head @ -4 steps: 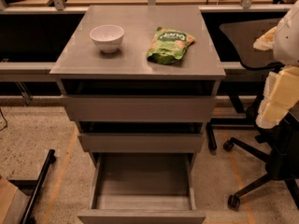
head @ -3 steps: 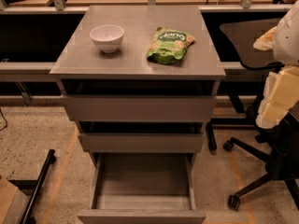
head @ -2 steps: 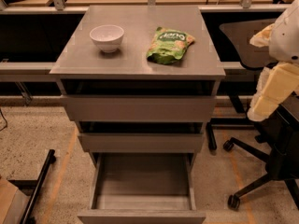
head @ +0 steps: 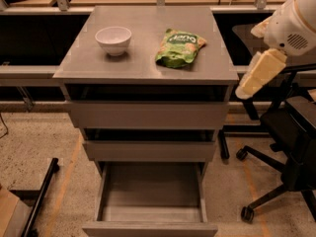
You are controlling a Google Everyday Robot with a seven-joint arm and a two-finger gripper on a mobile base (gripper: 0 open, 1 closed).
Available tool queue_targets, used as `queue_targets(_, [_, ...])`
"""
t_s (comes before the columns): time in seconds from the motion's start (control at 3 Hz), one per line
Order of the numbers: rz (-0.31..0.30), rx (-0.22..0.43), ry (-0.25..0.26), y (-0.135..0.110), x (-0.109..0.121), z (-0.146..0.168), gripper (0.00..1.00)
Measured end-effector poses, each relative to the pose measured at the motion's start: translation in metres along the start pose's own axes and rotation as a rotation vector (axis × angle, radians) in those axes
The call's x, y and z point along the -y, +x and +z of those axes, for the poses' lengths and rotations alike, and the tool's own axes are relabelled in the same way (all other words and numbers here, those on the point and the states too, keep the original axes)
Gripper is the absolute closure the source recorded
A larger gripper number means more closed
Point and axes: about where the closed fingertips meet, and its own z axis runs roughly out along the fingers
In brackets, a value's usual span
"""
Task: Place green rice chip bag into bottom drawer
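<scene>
The green rice chip bag [head: 178,48] lies flat on the right half of the grey cabinet top [head: 143,65]. The bottom drawer [head: 150,196] is pulled out wide at the foot of the cabinet, and its tray is empty. My gripper [head: 257,74] hangs at the right, just past the top's right edge. It is a cream-coloured piece below the white arm [head: 291,23], angled down and to the left. It is about a bag's length right of the bag and holds nothing that I can see.
A white bowl [head: 113,39] stands on the left half of the top. Two other grey drawers [head: 148,115] sit above the bottom one, slightly ajar. A black office chair [head: 291,147] stands right of the cabinet. A dark bar [head: 42,194] lies on the floor at the left.
The arm and gripper have moved left, toward the cabinet's right edge. The bag, the bowl and the drawers have not moved.
</scene>
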Motion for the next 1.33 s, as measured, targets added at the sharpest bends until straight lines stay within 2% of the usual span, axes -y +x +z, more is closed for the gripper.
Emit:
queue_targets(0.33, [0.002, 0.013, 0.006, -0.003, 0.006, 0.0, 0.0])
queue_targets(0.67, [0.022, 0.024, -0.007, -0.003, 0.006, 0.014, 0.0])
queue_targets(1.0, [0.011, 0.08, -0.003, -0.024, 0.024, 0.043, 0.0])
queue_targets(1.33, [0.031, 0.12, 0.046, -0.046, 0.068, 0.084, 0.0])
